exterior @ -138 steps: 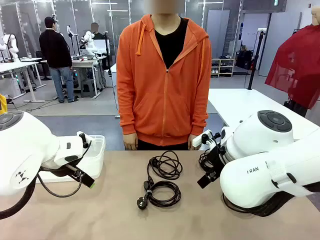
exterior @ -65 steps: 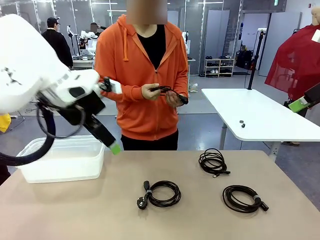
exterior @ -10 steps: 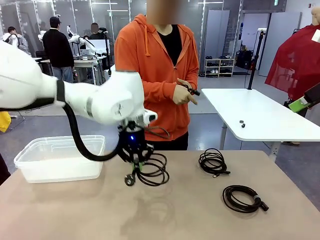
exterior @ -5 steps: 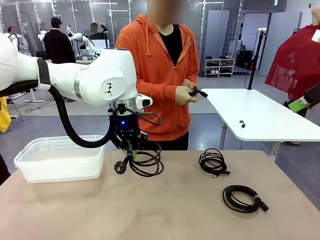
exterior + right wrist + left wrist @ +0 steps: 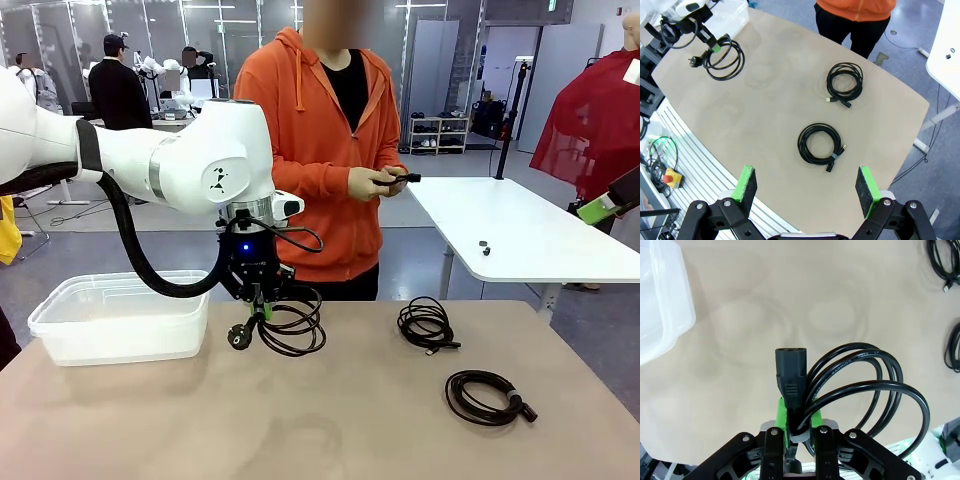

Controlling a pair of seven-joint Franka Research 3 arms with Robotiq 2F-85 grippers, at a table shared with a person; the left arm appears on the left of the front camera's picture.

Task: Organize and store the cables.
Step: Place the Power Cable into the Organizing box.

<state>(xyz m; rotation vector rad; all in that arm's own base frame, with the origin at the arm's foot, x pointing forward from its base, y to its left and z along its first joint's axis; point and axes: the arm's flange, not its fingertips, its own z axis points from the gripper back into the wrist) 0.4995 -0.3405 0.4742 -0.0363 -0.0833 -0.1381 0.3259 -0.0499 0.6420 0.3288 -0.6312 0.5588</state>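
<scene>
Left end effector [image 5: 264, 311] clamped on coiled cable [image 5: 296, 326], aloft near bin [image 5: 110, 322]; next move, likely: swing over bin, release. Right end effector [image 5: 805, 183] agape above surface [image 5: 775, 115], two cables [image 5: 844, 82] lying there

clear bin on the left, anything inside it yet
Nothing shows inside the clear bin: no cable through its see-through walls. Part of its right end is covered by the left arm's black hose.
</scene>
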